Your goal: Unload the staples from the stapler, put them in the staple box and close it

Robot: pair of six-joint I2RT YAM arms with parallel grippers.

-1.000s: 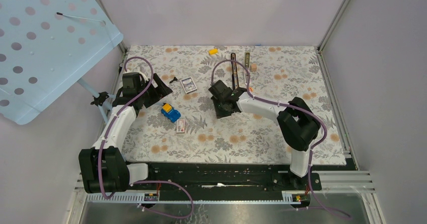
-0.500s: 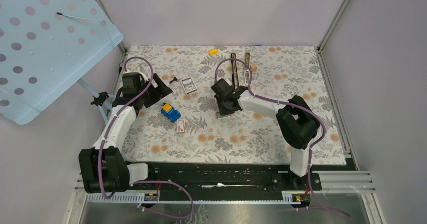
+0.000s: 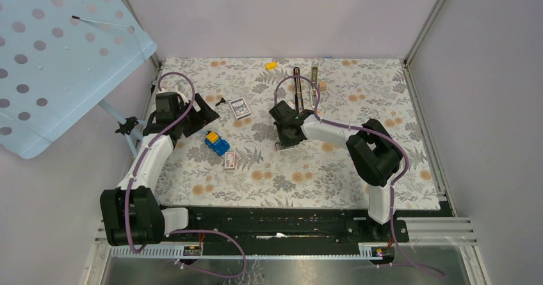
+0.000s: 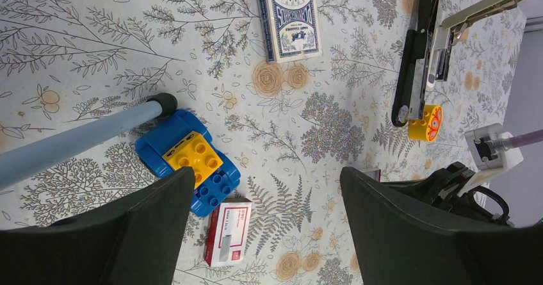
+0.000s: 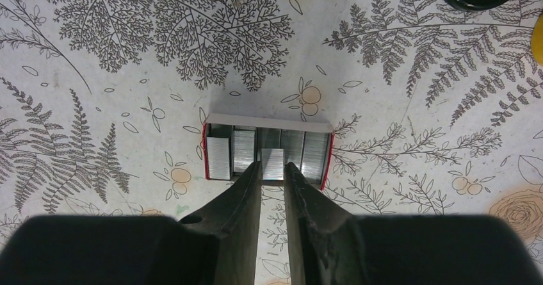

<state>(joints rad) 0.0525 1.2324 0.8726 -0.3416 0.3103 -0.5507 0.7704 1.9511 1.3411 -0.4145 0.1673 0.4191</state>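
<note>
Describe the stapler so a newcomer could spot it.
Look at the floral mat's far edge, near its middle. The stapler lies there, pointing away from the arms. It is the only long black bar, with a pale metal rail swung open alongside.

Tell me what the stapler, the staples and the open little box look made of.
Stapler: black body, probably matte plastic or painted metal; its rail looks bare metal, pale sheen. Staples: metal, grey with fine ribbed shine. Box: likely cardboard, thin red-edged walls, matte.

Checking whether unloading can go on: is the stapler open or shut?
Open. In the left wrist view the stapler has its metal rail hinged away from the body, spread in a V.
</note>
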